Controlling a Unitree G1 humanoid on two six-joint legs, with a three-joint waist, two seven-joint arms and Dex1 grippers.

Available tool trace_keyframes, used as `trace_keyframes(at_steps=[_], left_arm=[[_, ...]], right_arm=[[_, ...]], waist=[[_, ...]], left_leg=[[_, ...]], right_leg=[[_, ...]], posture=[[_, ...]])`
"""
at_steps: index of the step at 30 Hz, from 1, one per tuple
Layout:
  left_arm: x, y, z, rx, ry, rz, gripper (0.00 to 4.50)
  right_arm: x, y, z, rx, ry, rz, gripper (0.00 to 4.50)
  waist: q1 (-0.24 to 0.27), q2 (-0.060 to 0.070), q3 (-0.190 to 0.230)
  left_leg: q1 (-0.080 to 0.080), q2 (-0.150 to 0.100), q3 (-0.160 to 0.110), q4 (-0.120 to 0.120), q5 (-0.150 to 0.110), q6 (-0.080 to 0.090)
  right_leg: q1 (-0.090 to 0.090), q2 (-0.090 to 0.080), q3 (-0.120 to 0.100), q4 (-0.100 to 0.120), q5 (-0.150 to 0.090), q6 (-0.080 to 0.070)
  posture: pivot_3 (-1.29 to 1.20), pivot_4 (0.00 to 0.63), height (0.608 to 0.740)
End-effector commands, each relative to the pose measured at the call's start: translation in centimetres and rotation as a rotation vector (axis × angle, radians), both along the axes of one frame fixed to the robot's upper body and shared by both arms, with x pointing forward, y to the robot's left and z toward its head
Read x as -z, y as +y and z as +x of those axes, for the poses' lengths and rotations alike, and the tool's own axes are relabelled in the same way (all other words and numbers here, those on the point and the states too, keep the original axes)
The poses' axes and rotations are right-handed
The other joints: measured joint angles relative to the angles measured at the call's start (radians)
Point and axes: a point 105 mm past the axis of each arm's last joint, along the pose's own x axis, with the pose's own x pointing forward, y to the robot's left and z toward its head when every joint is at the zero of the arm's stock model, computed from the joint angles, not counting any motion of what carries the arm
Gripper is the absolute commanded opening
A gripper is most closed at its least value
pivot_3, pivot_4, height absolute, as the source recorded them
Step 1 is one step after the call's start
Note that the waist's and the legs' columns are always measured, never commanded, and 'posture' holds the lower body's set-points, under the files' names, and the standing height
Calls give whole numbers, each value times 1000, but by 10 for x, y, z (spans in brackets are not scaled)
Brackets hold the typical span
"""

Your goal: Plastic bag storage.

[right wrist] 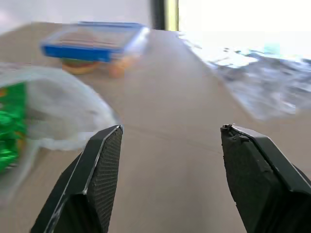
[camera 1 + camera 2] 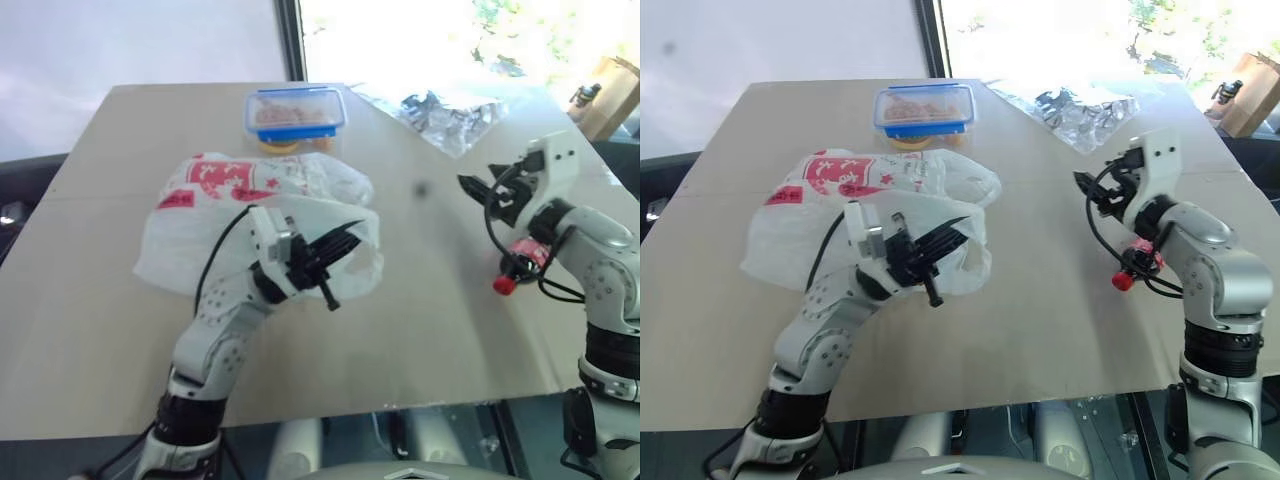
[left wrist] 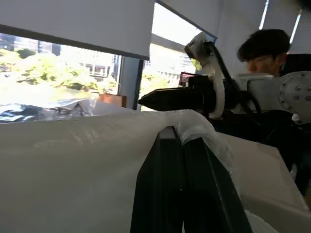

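Left gripper (image 2: 335,255) is pressed together on a fold of the plastic bag (image 2: 250,215), lying left of centre on the table (image 2: 420,330). Right gripper (image 2: 478,190) is spread, empty, well apart. Thin film may be torn or slipped if pulled single-handed.

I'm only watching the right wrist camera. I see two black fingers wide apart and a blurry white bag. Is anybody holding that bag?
Observer: Yes. The left gripper is shut on a fold of the plastic bag.
Operator: Does the bag have pictures on it?
Observer: It has red printed marks and a red square logo, facing up.
Operator: Is my hand touching anything?
Observer: No. The right gripper hangs open above bare table, apart from the bag.
Operator: What's the shiny stuff?
Observer: A clear silvery bag with dark bits, at the far right edge.
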Motion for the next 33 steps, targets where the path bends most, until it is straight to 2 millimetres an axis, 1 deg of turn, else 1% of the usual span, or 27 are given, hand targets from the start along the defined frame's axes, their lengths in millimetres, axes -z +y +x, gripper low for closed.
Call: trace_keyframes(at_steps=[1, 2, 5, 8, 11, 14, 16, 18, 20, 22, 24, 26, 29, 30, 31, 32, 33], left_arm=[[-11, -34, -4, 260, -15, -27, 0], [-12, -39, -7, 316, -10, -26, 0], [-13, -44, -15, 441, 6, -26, 0], [-19, -37, -18, 478, 11, -24, 0], [-20, -19, -10, 393, 10, 1, 0], [-17, -6, -6, 311, 12, 44, 0], [-6, 19, -4, 189, 13, 115, 0], [-3, 33, -5, 113, 6, 148, 0], [-4, 37, -4, 64, 12, 136, 0], [-4, 38, -4, 37, 15, 129, 0], [-4, 40, -5, -1, 24, 114, 0], [-3, 40, -6, -18, 25, 111, 0], [-2, 38, -7, -20, 26, 113, 0], [-2, 38, -7, -22, 26, 114, 0], [-2, 37, -6, -23, 24, 114, 0], [-3, 36, -6, -22, 23, 115, 0], [-3, 35, -5, -21, 20, 116, 0]], right_arm=[[-24, -57, -23, 327, -79, -95, 3238], [-23, -66, -28, 387, -64, -120, 3238], [-15, -78, -39, 487, 0, -161, 3238], [-8, -90, -50, 598, 53, -206, 3238], [5, -100, -61, 699, 145, -225, 3238], [18, -101, -64, 722, 220, -189, 3238], [41, -102, -62, 784, 342, -81, 3238], [56, -98, -60, 832, 422, 9, 3238], [63, -92, -56, 858, 457, 56, 3238], [68, -87, -54, 867, 479, 92, 3238], [77, -73, -47, 849, 532, 178, 3238], [84, -64, -43, 849, 579, 234, 3238], [87, -52, -36, 821, 614, 334, 3238], [87, -50, -34, 803, 617, 332, 3238], [85, -43, -31, 737, 606, 332, 3238], [89, -43, -31, 733, 622, 312, 3650], [92, -42, -30, 723, 636, 298, 3777]], waist=[[0, 2, 1], [4, 2, 0], [-1, 2, 0], [-9, 3, 0], [-8, 3, 0], [-6, 3, 0], [-9, 2, 0], [-16, 3, 0], [-12, 3, 0], [-2, 2, -1], [-1, 2, -1], [-3, 2, -2], [-3, 0, -3], [-4, 0, -4], [-5, 0, -4], [-5, 0, -4], [-8, 0, -4]], left_leg=[[0, 0, 0, 0, 0, 0], [0, 0, 0, 0, 0, 0], [-1, 0, 0, 0, 0, 0], [0, 0, 0, 0, 0, 0], [0, 1, -1, 0, 0, 0], [0, 1, -1, 0, 0, 0], [0, 1, 0, 0, 0, 0], [1, 2, 1, 0, 0, 0], [0, 2, 0, 0, 0, 0], [0, 2, -1, 0, 0, 0], [1, 1, -1, 0, 0, 0], [1, 1, 0, 0, 0, 0], [1, 1, -1, 0, 0, 0], [1, 1, -1, 0, 0, 0], [1, 1, -1, 0, 0, 0], [1, 1, -1, 0, 0, 0], [2, 1, -1, 0, 0, 0]], right_leg=[[0, 1, 1, 1, 0, 0], [0, 1, 0, 1, 0, 0], [0, 1, 0, -1, 0, 0], [0, 1, 2, -1, 0, 1], [-1, 2, 1, 0, 0, 0], [0, 2, 1, 0, 0, 0], [0, 2, 2, 0, 0, 0], [0, 2, 3, 0, 0, 0], [-1, 2, 2, 0, 0, 0], [0, 2, 0, 0, 0, 0], [0, 1, 0, 0, 0, 0], [0, 0, 0, 0, 0, 0], [0, 1, 0, 0, 0, 0], [0, 1, -1, 0, 0, 0], [0, 1, -1, 0, 0, 0], [1, 1, -1, 0, 0, 0], [1, 1, 0, 0, 0, 0]], posture=[[0, 150, 740], [0, 150, 740], [0, 150, 740], [0, 150, 740], [0, 150, 740], [0, 150, 740], [0, 150, 740], [0, 150, 740], [0, 150, 740], [0, 150, 740], [0, 150, 740], [0, 150, 740], [0, 150, 740], [0, 150, 740], [0, 150, 740], [0, 150, 740], [0, 150, 740]])
